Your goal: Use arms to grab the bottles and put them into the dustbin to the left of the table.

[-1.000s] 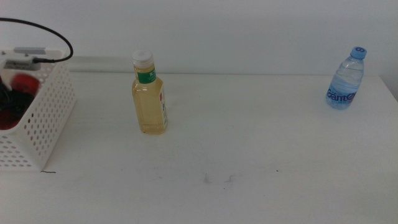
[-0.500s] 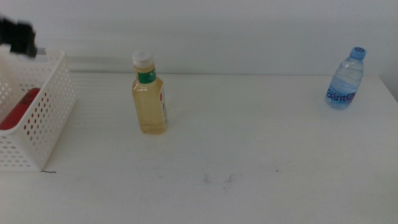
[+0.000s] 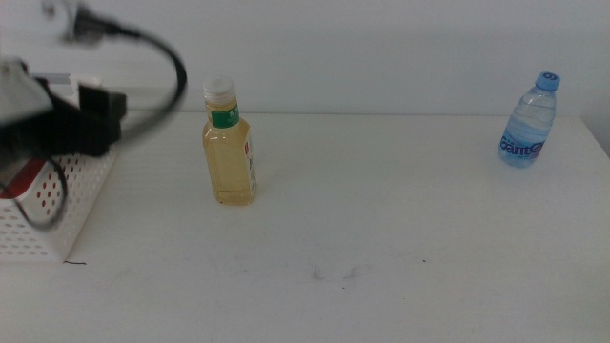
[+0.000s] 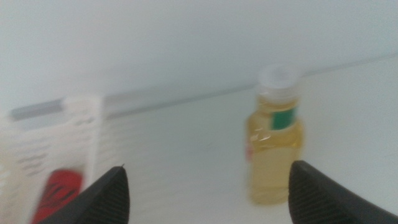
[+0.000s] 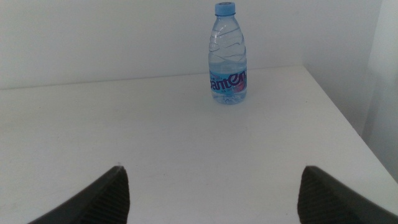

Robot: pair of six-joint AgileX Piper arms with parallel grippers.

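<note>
The yellow-liquid bottle (image 3: 229, 145) with a white cap stands upright left of the table's middle. A blue-capped water bottle (image 3: 527, 122) stands at the far right. At the left edge sits the white dustbin (image 3: 59, 217), with a red can (image 3: 29, 178) lying inside. My left arm (image 3: 67, 129) is blurred above the dustbin. In the left wrist view, the left gripper (image 4: 208, 199) is open and empty, facing the yellow bottle (image 4: 273, 140), with the red can (image 4: 59, 194) in the dustbin (image 4: 68, 115) to one side. The right gripper (image 5: 214, 199) is open and well short of the water bottle (image 5: 227, 56).
The white table (image 3: 381, 238) has faint scuff marks near its front middle. A pale wall runs behind the table. The table's right edge lies just past the water bottle. A black cable (image 3: 167, 57) loops above the left arm.
My left arm has come up out of the dustbin, leaving the red can inside, and has swung right toward the yellow bottle. Both bottles stayed put.
</note>
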